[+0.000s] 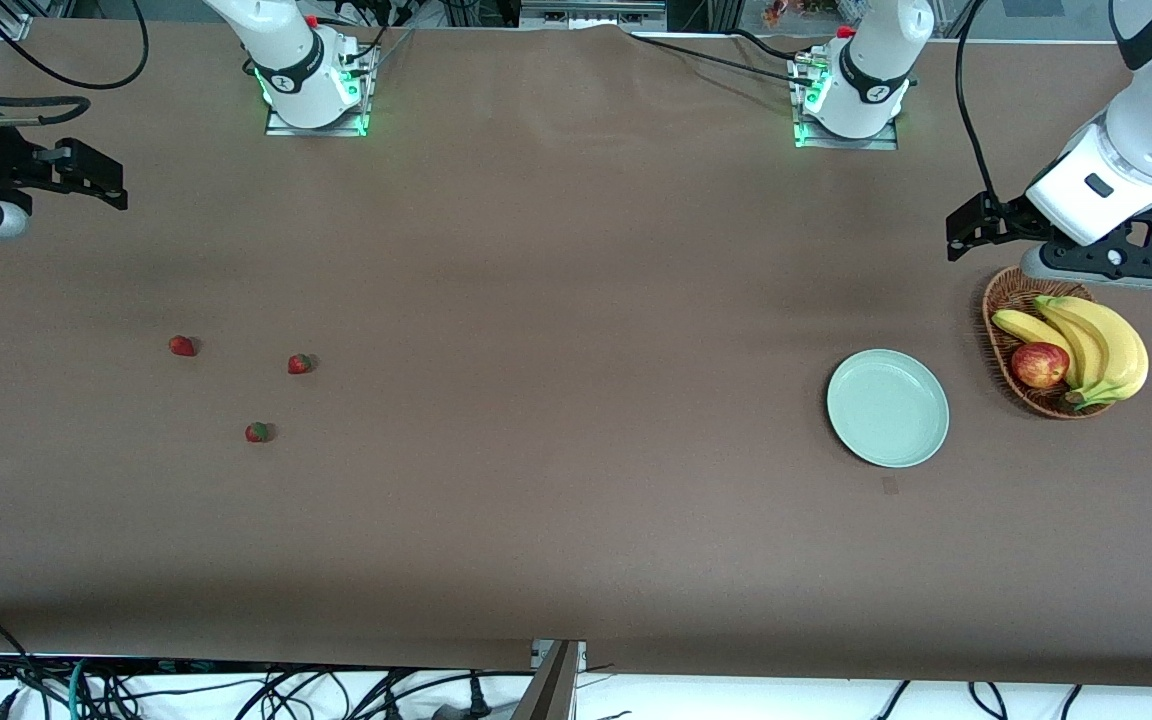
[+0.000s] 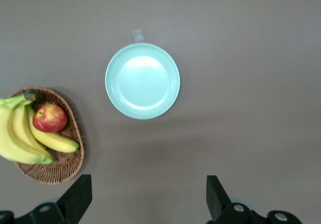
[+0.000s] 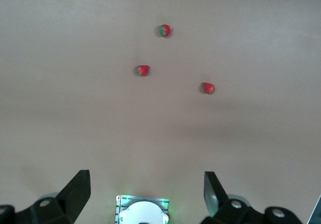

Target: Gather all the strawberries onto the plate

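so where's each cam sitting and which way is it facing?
Front: high across the table, facing both arm bases; sees the strawberries, plate and basket.
Left wrist: on that arm, looking down over the plate and basket; the open left gripper shows.
Right wrist: looking down over the strawberries; the open right gripper and its own base show.
Shared: front and left wrist both show the plate.

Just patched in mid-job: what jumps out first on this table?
Three strawberries lie scattered toward the right arm's end. The empty mint-green plate sits toward the left arm's end, beside a wicker basket holding bananas and an apple.
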Robot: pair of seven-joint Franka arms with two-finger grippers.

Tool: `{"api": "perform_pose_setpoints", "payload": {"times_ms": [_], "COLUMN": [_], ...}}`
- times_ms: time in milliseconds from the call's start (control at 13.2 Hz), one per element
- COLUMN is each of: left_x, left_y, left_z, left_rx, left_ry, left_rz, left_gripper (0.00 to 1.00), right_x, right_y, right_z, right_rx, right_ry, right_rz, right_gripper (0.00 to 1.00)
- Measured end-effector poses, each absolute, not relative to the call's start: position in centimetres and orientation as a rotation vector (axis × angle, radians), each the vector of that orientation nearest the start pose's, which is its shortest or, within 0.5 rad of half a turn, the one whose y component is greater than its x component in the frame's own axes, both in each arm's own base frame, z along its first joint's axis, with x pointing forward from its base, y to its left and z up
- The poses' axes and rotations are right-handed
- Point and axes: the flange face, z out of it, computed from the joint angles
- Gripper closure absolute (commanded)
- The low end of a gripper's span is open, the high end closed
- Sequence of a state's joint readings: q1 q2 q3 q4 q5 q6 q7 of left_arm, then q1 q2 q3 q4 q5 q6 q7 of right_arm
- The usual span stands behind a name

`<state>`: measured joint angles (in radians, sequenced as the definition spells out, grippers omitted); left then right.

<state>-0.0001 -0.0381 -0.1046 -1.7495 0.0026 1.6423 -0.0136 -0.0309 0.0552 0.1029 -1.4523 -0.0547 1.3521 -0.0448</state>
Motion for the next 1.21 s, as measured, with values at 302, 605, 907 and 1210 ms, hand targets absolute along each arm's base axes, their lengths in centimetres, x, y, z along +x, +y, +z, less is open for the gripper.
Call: {"api": "perform_pose_setpoints", "payload": {"times_ms": [302, 605, 907, 1210], "left_x": [53.8, 53.6, 53.5, 53.3], "left_y": [-6.4, -7.2, -7.2, -7.9], "left_z": [57.1, 57.1, 57.0, 57.0], "left_rx": [-3.124, -3.121, -3.118, -3.115], "left_ry": [0.161, 0.183, 0.186, 0.205], "left_rz": [0.112, 0.123, 0.143, 0.152], "left_gripper": [0.0, 0.0, 0.0, 0.0], "right_x": [54.7, 54.9, 55.1, 55.4], "right_y": [2.9, 2.9, 2.9, 2.9], "right_z": [63.2, 63.0, 63.0, 62.9], "right_rx": [-3.178, -3.177, -3.178, -3.177], "right_ry": [-0.169, -0.167, -0.167, -0.166], "right_rz": [0.246, 0.248, 0.237, 0.231], "right_gripper": [0.0, 0.0, 0.0, 0.0]}}
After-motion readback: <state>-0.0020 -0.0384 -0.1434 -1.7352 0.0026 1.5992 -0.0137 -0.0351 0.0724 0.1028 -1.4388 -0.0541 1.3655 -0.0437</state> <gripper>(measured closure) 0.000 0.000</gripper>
